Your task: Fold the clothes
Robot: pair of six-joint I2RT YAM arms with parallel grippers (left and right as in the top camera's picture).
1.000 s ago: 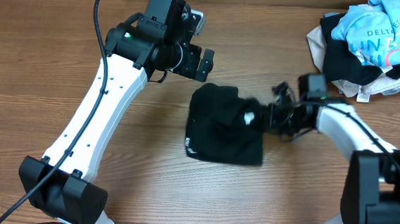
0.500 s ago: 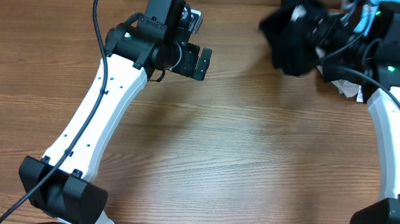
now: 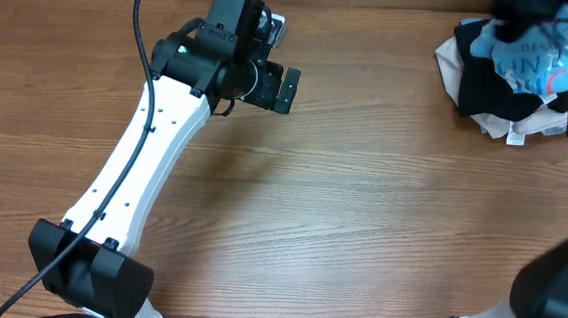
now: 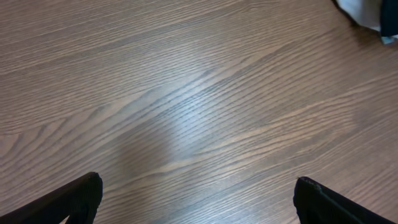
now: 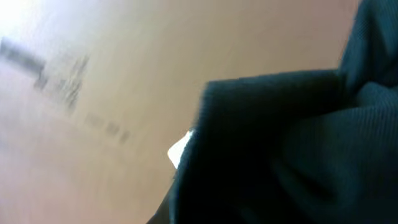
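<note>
The light-blue tee [image 3: 532, 58] is lying crumpled at the far right corner of the table [image 3: 361, 205], and all places here are being given from it. A beige garment [image 3: 448, 62] is touching the tee on its left side, and dark fabric is showing under and beside the tee.

The black polo shirt [image 5: 292, 149] is being seen very close in the right wrist view, where its soft folds are filling the lower right part against a blurred tan background. A small white patch [image 5: 180, 149] is showing at its edge. In the overhead view, the shirt cannot be told apart from the dark fabric beside the tee.

The right gripper [image 3: 525, 7] is being shown only as a dark blur just over the tee. Its fingers are together.

The left gripper [image 3: 284, 87] is being held well apart from the tee, over bare wood. Its fingers [image 4: 78, 199] are spread wide apart with nothing between them.
</note>
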